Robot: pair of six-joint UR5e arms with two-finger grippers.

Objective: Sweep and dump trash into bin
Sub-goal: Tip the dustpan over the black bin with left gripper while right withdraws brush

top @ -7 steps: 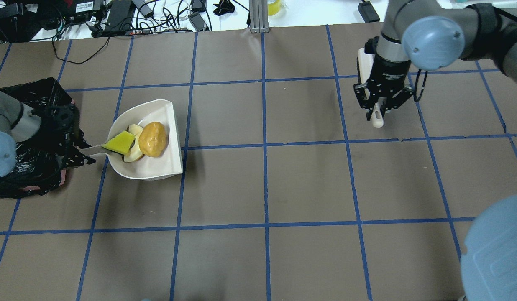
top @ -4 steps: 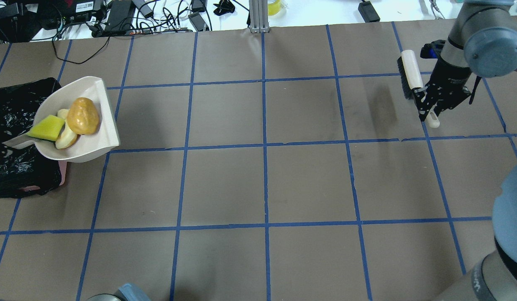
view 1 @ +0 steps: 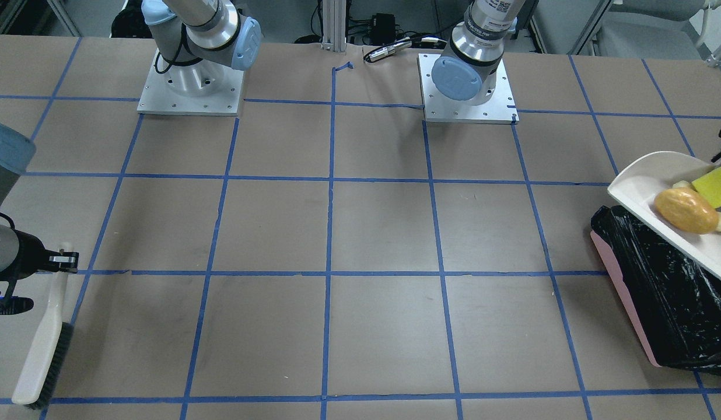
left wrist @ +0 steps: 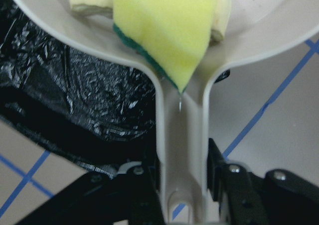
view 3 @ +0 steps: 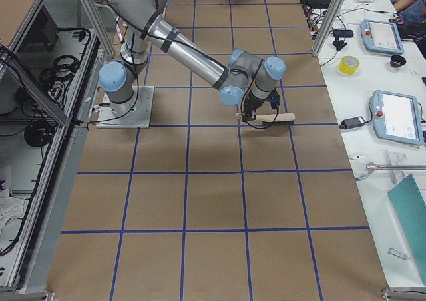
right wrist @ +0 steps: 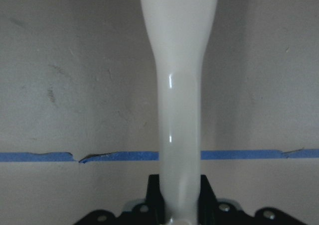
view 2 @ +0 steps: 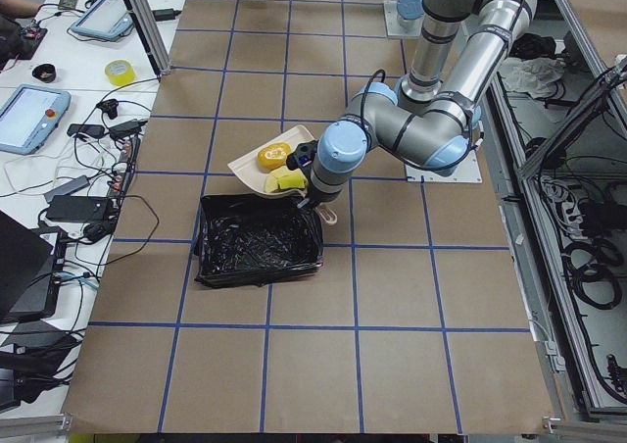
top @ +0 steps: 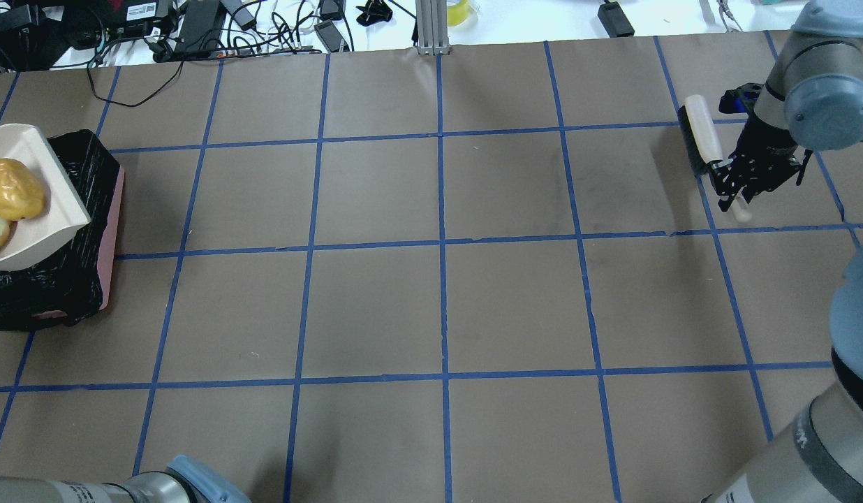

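The rectangular pink bin (view 1: 623, 297), lined with crinkled black plastic, sits at the table's left end. Over it hangs the tilted cream-white plastic dustpan (view 1: 640, 186), its handle pinched by the left gripper (left wrist: 182, 182). In the pan, just ahead of that claw, lie the glossy orange-yellow potato-like lump (view 1: 685, 211), the pale yellow curved slice (left wrist: 89, 3) and, nearest the handle, the yellow-green sponge wedge (left wrist: 159, 31). Far across the table, the right gripper (right wrist: 179, 202) clamps a white-handled, dark-bristled brush (top: 700, 133). The overhead view cuts off the sponge and the left claw.
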